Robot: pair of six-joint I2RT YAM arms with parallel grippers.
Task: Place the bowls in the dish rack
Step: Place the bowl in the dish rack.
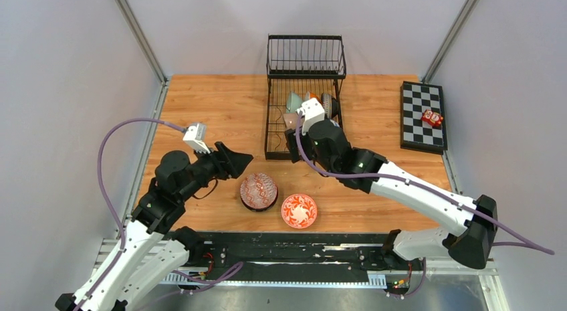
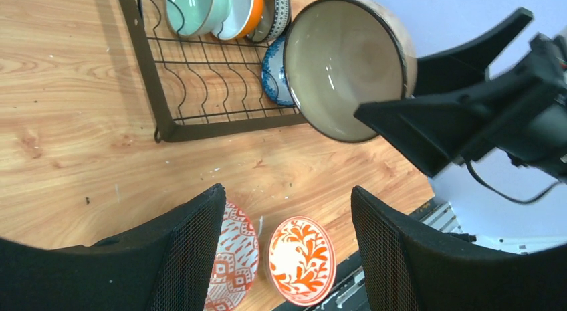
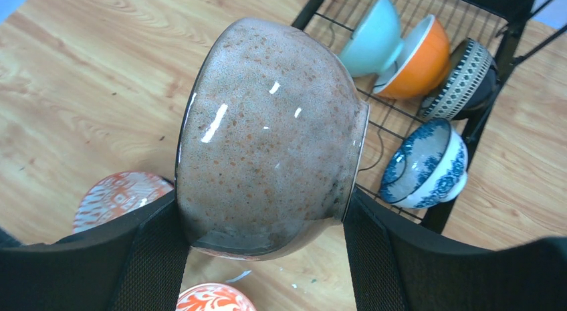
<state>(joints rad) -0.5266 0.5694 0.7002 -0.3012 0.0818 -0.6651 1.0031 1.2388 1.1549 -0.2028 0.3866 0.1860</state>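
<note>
My right gripper [image 3: 264,251] is shut on a speckled cream bowl [image 3: 267,130], held tilted just above the front edge of the black wire dish rack [image 1: 304,57]. The held bowl also shows in the left wrist view [image 2: 341,63]. In the rack stand a pale green bowl [image 3: 374,37], an orange bowl [image 3: 418,60], a dark patterned bowl [image 3: 465,80] and a blue-and-white bowl [image 3: 424,164]. My left gripper [image 2: 287,251] is open and empty, above a red-patterned bowl [image 1: 259,190] and an orange floral bowl [image 1: 299,211] on the table.
A flat checkered board [image 1: 422,116] with a small red toy [image 1: 432,118] lies at the far right. The rack's raised basket [image 1: 306,47] stands at the back. Grey walls close in both sides; a black rail [image 1: 287,254] runs along the near edge.
</note>
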